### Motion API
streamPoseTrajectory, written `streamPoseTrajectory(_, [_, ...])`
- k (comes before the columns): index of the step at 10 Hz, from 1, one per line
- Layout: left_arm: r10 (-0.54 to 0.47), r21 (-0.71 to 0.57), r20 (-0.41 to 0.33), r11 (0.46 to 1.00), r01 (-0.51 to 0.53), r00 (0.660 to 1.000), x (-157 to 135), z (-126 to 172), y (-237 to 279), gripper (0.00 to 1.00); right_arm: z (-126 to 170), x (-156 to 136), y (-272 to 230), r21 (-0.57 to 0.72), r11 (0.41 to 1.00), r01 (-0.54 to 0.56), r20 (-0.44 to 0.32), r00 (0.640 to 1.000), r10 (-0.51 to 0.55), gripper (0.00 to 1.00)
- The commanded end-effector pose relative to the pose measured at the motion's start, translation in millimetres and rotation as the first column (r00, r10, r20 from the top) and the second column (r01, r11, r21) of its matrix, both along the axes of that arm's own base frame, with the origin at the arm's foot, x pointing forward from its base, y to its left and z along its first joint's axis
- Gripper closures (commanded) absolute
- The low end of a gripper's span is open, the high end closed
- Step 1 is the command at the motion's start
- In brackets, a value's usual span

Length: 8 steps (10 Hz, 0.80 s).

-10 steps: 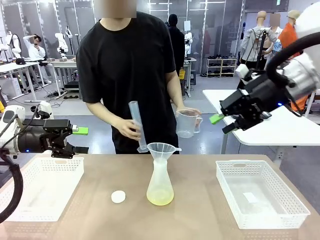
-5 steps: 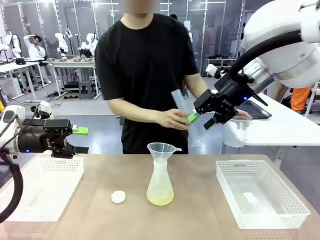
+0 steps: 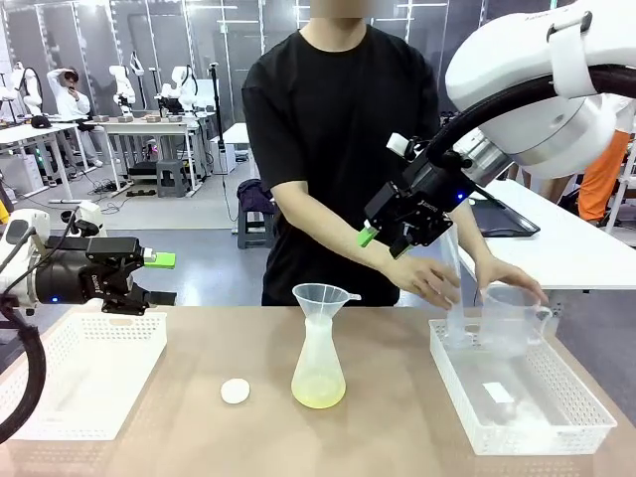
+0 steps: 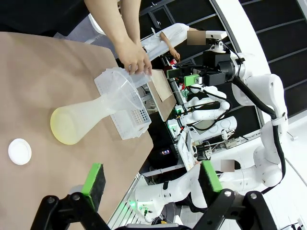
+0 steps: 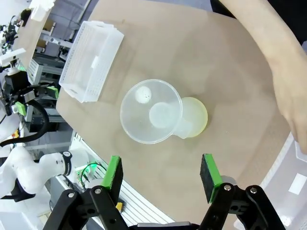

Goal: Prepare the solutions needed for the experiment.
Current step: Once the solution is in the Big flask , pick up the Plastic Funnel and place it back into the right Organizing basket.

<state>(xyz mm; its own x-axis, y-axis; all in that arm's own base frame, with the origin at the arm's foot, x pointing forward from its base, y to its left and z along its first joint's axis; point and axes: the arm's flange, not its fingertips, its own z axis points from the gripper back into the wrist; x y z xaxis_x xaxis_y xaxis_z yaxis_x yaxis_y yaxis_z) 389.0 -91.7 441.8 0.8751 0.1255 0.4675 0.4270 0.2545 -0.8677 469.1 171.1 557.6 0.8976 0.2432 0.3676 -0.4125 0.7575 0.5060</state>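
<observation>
Plastic flask [image 3: 319, 348], solutions [image 3: 318, 395] seemingly yellowish, right gripper [image 5: 161, 176] open

Bench [image 3: 393, 402] is seen level from robot's side, looking across. Left wrist view is rolled, low; right wrist is aimed down from above. The solutions [image 3: 318, 396] are shared by all three.

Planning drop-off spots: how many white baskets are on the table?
2. The left basket lies at the table's left end; the right basket at its right end. None seems hidden.

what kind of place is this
Probably a robotics lab staging a chemistry-style task: a left gripper and right gripper at a table with a funnel in a flask of yellowish liquid.
</observation>
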Motion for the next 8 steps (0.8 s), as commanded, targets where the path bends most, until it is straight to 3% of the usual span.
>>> streamPoseTrajectory(1, [0.011, -0.035, -0.007, 0.999, -0.012, 1.000, 0.6, 1.4, -3.0, 0.00, 3.7, -3.8, -5.5, 0.000, 1.000, -0.013, 0.011, 1.000, 0.013, 0.19])
streamPoseTrajectory(5, [0.011, -0.035, -0.007, 0.999, -0.012, 1.000, 0.6, 1.4, -3.0, 0.00, 4.4, -1.1, -4.1, 0.003, 1.000, 0.005, 0.006, 1.000, -0.005, 0.19])
streamPoseTrajectory(6, [0.011, -0.035, -0.007, 0.999, -0.012, 1.000, 0.6, 1.4, -3.0, 0.00, -3.1, 9.3, 4.3, 0.011, 0.998, -0.066, 0.026, 0.997, 0.066, 0.19])
streamPoseTrajectory(8, [0.011, -0.035, -0.007, 0.999, -0.012, 1.000, 0.6, 1.4, -3.0, 0.00, -19.4, 30.3, 20.1, -0.039, 0.997, -0.061, 0.049, 0.997, 0.063, 0.19])
